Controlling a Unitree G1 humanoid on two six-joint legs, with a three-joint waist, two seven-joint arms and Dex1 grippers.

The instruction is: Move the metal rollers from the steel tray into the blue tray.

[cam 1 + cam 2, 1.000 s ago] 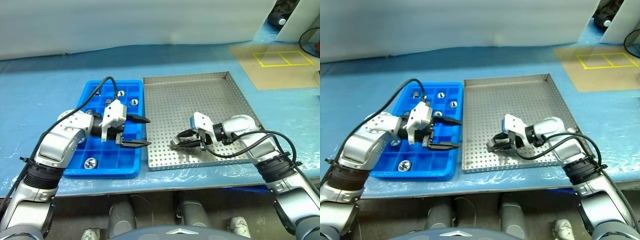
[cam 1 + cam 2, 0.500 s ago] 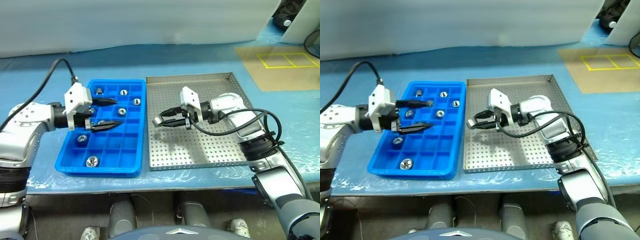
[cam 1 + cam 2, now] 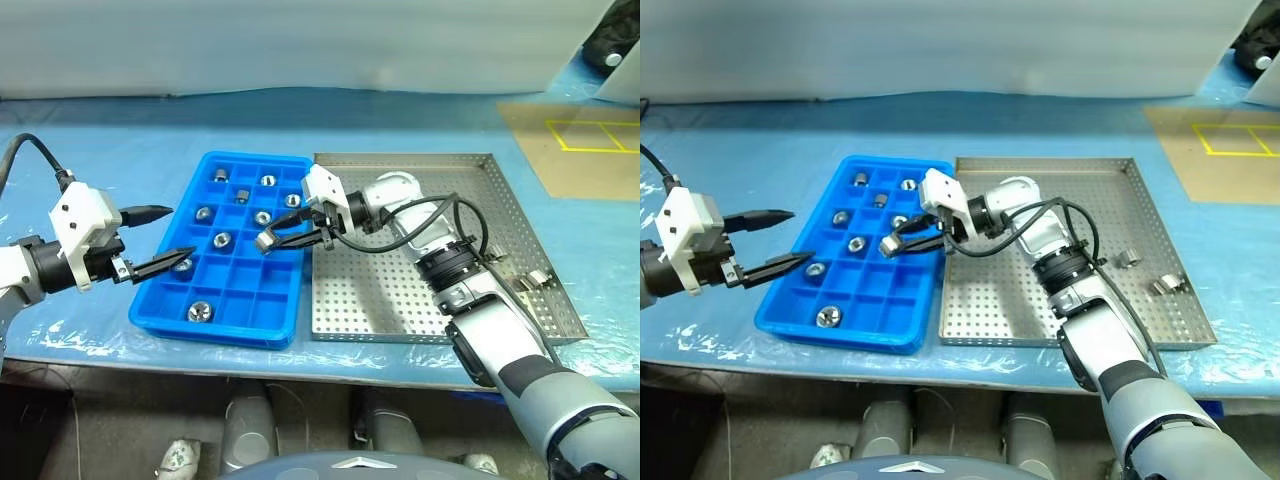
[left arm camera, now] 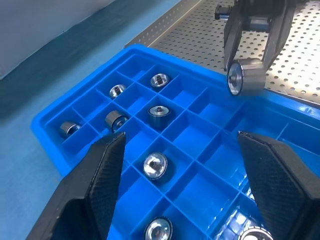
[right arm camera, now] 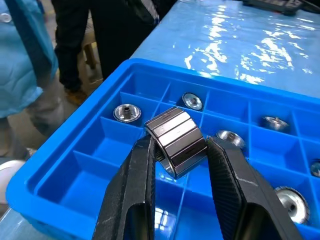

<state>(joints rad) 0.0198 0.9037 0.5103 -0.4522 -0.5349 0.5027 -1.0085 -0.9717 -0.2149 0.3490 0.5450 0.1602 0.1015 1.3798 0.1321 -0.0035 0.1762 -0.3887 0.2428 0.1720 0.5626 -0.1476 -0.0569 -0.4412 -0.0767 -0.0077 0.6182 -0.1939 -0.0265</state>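
Nine metal rollers (image 3: 222,239) already sit in compartments of the blue tray (image 3: 285,335), while two more rollers (image 3: 1127,258) lie near the right rim of the steel tray (image 3: 500,330), so the job looks mostly done with a little left. Right tool (image 3: 268,241) is closed on one roller (image 5: 176,141), pinched between both fingers and hanging over the blue tray's compartments, not yet released. Left tool (image 3: 166,239) stands wide open and empty beside the blue tray's left edge, over the bench (image 3: 120,160).
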